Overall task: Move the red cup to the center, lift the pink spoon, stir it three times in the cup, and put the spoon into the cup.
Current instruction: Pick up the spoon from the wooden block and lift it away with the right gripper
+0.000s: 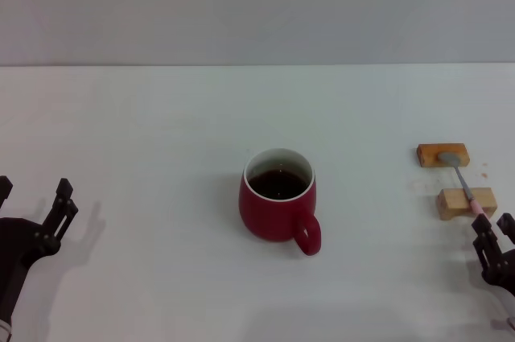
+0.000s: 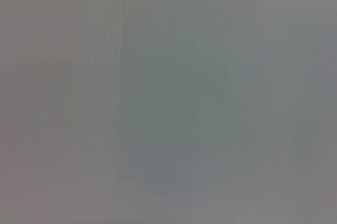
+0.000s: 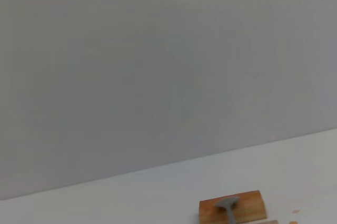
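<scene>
The red cup point(image 1: 276, 205) stands near the middle of the white table point(image 1: 161, 133), dark liquid inside, its handle turned toward me and to the right. Far to the right, the pink spoon point(image 1: 463, 183) lies across two wooden blocks, its grey bowl on the far block point(image 1: 442, 154) and its pink handle on the near block point(image 1: 465, 202). My right gripper point(image 1: 493, 228) is closing just short of the handle's end, touching nothing. My left gripper point(image 1: 34, 195) stands open at the near left, empty. The right wrist view shows the spoon's bowl point(image 3: 227, 203) on the far block point(image 3: 231, 206).
A pale wall point(image 1: 257, 4) rises behind the table's far edge. The left wrist view shows only a plain grey surface.
</scene>
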`<state>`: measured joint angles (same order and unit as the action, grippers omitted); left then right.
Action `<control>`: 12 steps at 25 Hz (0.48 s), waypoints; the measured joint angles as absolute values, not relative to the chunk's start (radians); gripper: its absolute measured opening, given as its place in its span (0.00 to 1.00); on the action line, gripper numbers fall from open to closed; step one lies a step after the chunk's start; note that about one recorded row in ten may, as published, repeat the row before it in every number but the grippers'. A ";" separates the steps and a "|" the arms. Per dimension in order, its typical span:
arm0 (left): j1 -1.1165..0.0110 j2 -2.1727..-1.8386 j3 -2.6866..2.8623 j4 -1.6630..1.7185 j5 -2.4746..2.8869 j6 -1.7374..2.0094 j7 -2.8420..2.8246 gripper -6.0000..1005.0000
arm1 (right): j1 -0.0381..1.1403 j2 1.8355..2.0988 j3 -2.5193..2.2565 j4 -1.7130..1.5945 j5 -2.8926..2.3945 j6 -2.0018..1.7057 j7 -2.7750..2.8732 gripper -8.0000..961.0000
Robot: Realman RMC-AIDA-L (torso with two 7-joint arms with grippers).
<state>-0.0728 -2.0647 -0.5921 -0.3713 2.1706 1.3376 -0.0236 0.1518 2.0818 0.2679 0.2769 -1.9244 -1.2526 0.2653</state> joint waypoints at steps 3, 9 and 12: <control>-0.076 -2.065 -0.592 -0.361 2.171 1.338 -0.030 0.86 | 0.146 2.084 0.290 0.279 -1.921 -1.246 0.265 0.23; -0.080 -2.065 -0.593 -0.351 2.170 1.338 -0.045 0.86 | 0.144 2.084 0.306 0.284 -1.921 -1.242 0.266 0.14; -0.081 -2.065 -0.595 -0.350 2.170 1.339 -0.049 0.86 | 0.152 2.083 0.312 0.286 -1.920 -1.223 0.266 0.10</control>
<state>-0.0807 -2.0648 -0.5950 -0.3498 2.1702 1.3393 -0.0486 0.1522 2.0832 0.3121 0.2856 -1.9204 -1.2233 0.2662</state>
